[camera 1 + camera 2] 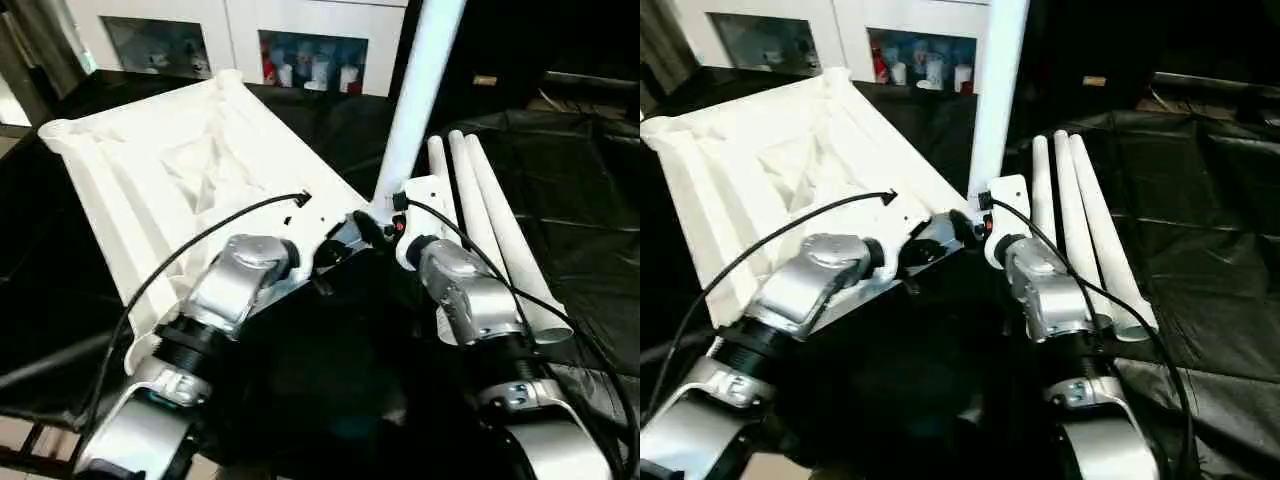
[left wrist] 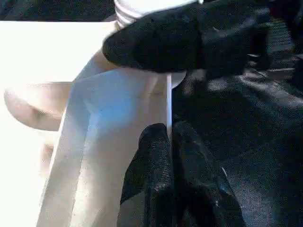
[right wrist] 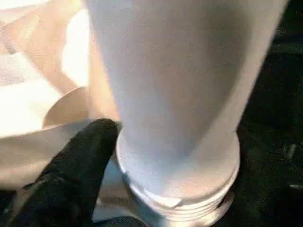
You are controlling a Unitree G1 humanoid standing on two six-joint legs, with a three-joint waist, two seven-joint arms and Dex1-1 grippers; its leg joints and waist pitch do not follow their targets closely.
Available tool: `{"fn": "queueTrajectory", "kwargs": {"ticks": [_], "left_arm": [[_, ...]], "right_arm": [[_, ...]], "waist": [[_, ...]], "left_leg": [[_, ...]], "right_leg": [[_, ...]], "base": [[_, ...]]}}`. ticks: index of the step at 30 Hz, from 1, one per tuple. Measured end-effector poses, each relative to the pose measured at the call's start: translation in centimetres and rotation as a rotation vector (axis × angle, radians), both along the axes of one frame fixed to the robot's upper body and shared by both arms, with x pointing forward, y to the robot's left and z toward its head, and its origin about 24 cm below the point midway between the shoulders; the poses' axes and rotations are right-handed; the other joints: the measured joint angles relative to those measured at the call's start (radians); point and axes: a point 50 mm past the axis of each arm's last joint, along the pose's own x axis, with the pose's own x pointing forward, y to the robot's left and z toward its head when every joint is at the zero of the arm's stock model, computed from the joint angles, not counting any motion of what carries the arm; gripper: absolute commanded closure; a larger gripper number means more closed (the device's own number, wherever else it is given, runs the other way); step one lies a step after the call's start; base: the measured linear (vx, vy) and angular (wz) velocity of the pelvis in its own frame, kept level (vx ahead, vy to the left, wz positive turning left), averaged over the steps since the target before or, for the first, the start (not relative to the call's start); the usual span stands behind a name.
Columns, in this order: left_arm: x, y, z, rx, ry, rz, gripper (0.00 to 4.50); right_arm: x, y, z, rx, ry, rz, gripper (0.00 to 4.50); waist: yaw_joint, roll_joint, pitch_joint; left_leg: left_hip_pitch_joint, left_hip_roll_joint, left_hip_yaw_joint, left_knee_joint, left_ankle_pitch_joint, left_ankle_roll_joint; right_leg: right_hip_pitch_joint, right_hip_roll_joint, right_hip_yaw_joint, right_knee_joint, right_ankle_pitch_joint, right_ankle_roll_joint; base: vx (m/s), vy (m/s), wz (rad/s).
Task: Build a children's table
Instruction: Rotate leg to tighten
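Right now the left gripper (image 2: 171,142) is pinching the tabletop (image 1: 190,170) rim shut-fingered while the right gripper (image 3: 102,156), its spread fingers around the upright leg (image 1: 425,80) at the near corner socket, ought to be turning it squarely, threads unforced.

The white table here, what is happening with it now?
A humanoid robot is building it. The tabletop lies underside up on the black-draped table. One leg stands upright in the near corner socket, its thread partly showing. The right hand is at its base; the left hand is shut on the tabletop's edge. Three more legs lie beside it.
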Motion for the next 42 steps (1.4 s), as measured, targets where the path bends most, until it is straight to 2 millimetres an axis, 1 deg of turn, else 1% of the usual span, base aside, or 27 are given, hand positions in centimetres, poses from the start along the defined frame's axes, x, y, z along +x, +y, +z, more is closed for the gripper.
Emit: {"fn": "queueTrajectory", "kwargs": {"ticks": [4,8,9,11,13,17,19,20,22,23,26,28,29,30,34,39,42], "left_arm": [[-0.5,1.0,0.0,-0.005,0.0,-0.047,4.5],[-1.3,2.2,0.0,-0.005,0.005,-0.124,4.5],[-1.5,2.5,0.0,-0.007,0.014,-0.149,4.5],[-1.8,2.7,0.1,-0.004,0.021,-0.175,4.5],[-2.3,3.4,0.0,0.002,0.03,-0.22,4.5],[-3.0,4.2,0.0,0.009,0.046,-0.277,4.5],[-3.4,4.3,0.0,0.009,0.054,-0.3,4.5],[-3.4,4.4,0.0,0.007,0.057,-0.304,4.5],[-3.5,4.5,0.0,0.009,0.062,-0.312,4.5],[-3.5,4.5,0.0,0.009,0.064,-0.314,4.5],[-3.5,4.6,0.0,0.011,0.065,-0.313,4.5],[-3.5,4.5,0.0,0.01,0.066,-0.315,4.5],[-3.5,4.5,-0.1,0.008,0.067,-0.315,4.5],[-3.5,4.5,-0.1,0.009,0.069,-0.305,4.5],[-2.7,3.9,-0.2,0.011,0.062,-0.232,4.5],[-0.1,1.0,-0.2,-0.011,0.085,-0.01,4.5],[0.4,0.2,-0.3,-0.019,0.084,0.043,4.5]], "right_arm": [[-0.7,-0.8,0.1,-0.051,-0.012,0.131,0.68],[-1.5,-1.9,0.3,-0.112,-0.015,0.286,0.68],[-1.9,-1.9,0.4,-0.119,-0.015,0.331,0.68],[-2.0,-2.3,0.6,-0.131,-0.018,0.365,0.68],[-2.6,-2.5,0.8,-0.144,-0.017,0.436,0.68],[-3.3,-2.8,1.0,-0.149,-0.012,0.515,0.68],[-3.5,-3.1,1.3,-0.149,-0.016,0.541,0.91],[-3.6,-3.1,1.4,-0.147,-0.013,0.549,0.91],[-3.8,-3.1,1.3,-0.137,-0.007,0.567,1.11],[-3.9,-3.1,1.2,-0.133,-0.003,0.569,1.11],[-4.1,-3.1,0.9,-0.124,0.01,0.569,1.43],[-4.1,-3.0,0.9,-0.116,0.015,0.564,1.54],[-4.2,-2.8,0.8,-0.108,0.014,0.558,1.67],[-4.2,-2.5,0.6,-0.094,0.013,0.538,1.7],[-3.7,-1.9,0.1,-0.07,0.011,0.409,1.78],[-0.9,-0.8,-0.2,-0.026,0.016,0.033,1.78],[-0.1,-0.1,-0.2,-0.017,0.021,-0.078,1.78]], "waist": [[0.0,0.0,0.0],[0.004,0.0,0.0],[0.005,0.0,0.0],[0.005,0.0,0.0],[0.007,0.0,0.0],[0.014,0.001,0.0],[0.018,0.001,0.0],[0.019,0.001,0.0],[0.022,0.001,0.0],[0.023,0.001,0.0],[0.026,0.001,0.0],[0.026,0.001,0.0],[0.026,0.001,0.0],[0.025,0.001,0.0],[0.022,0.001,0.0],[0.017,0.002,0.0],[0.016,0.002,0.0]], "left_leg": [[-0.001,0.0,0.0,-0.001,0.0,0.0],[-0.005,0.0,0.0,-0.001,0.0,0.001],[-0.006,0.0,0.0,0.0,0.001,0.002],[-0.007,0.0,0.0,0.001,0.001,0.003],[-0.008,0.0,0.0,0.001,0.001,0.003],[-0.008,0.0,0.0,0.001,0.001,0.003],[-0.008,0.0,0.0,0.001,0.001,0.003],[-0.008,0.0,0.0,0.001,0.001,0.003],[-0.008,0.0,0.0,0.001,0.001,0.003],[-0.008,0.0,0.0,0.001,0.001,0.003],[-0.008,0.0,0.0,0.001,0.001,0.003],[-0.008,0.0,0.0,0.001,0.001,0.003],[-0.008,0.0,0.0,0.001,0.001,0.003],[-0.007,0.0,0.0,0.001,0.001,0.003],[-0.005,0.0,0.0,0.003,0.001,0.003],[0.0,-0.001,0.0,0.002,0.001,0.002],[0.002,-0.001,0.0,-0.001,0.001,0.002]], "right_leg": [[-0.001,0.001,0.0,-0.002,0.0,0.001],[-0.002,0.001,-0.001,-0.005,-0.001,0.001],[-0.002,0.001,-0.001,-0.006,-0.001,0.001],[-0.002,0.0,-0.001,-0.007,-0.001,0.001],[-0.002,0.0,-0.001,-0.008,-0.001,0.001],[-0.002,0.0,-0.001,-0.009,0.0,0.001],[-0.002,0.0,-0.001,-0.009,0.0,0.001],[-0.002,0.0,-0.001,-0.008,0.0,0.001],[-0.002,0.0,-0.001,-0.008,0.0,0.001],[-0.002,0.0,-0.001,-0.008,0.0,0.001],[-0.002,0.0,-0.001,-0.008,0.0,0.001],[-0.002,0.0,-0.001,-0.008,0.0,0.001],[-0.002,0.0,-0.001,-0.007,0.0,0.001],[-0.002,0.0,-0.001,-0.007,0.0,0.001],[-0.001,0.0,-0.001,-0.004,0.0,0.0],[0.002,-0.001,0.0,-0.002,0.002,-0.001],[0.003,-0.002,0.0,-0.004,0.001,0.003]], "base": [[0.0,0.0,0.0],[0.0,0.0,0.0],[0.0,0.0,0.0],[0.0,0.0,0.0],[0.0,0.0,0.0],[0.0,0.0,0.0],[0.0,0.0,0.0],[0.0,0.0,0.0],[0.0,0.0,0.0],[0.0,0.0,0.0],[0.0,0.0,0.0],[0.0,0.0,0.0],[0.0,0.0,0.0],[0.0,0.0,0.0],[0.0,0.0,0.0],[0.0,0.0,0.0],[0.0,0.0,0.0]]}}
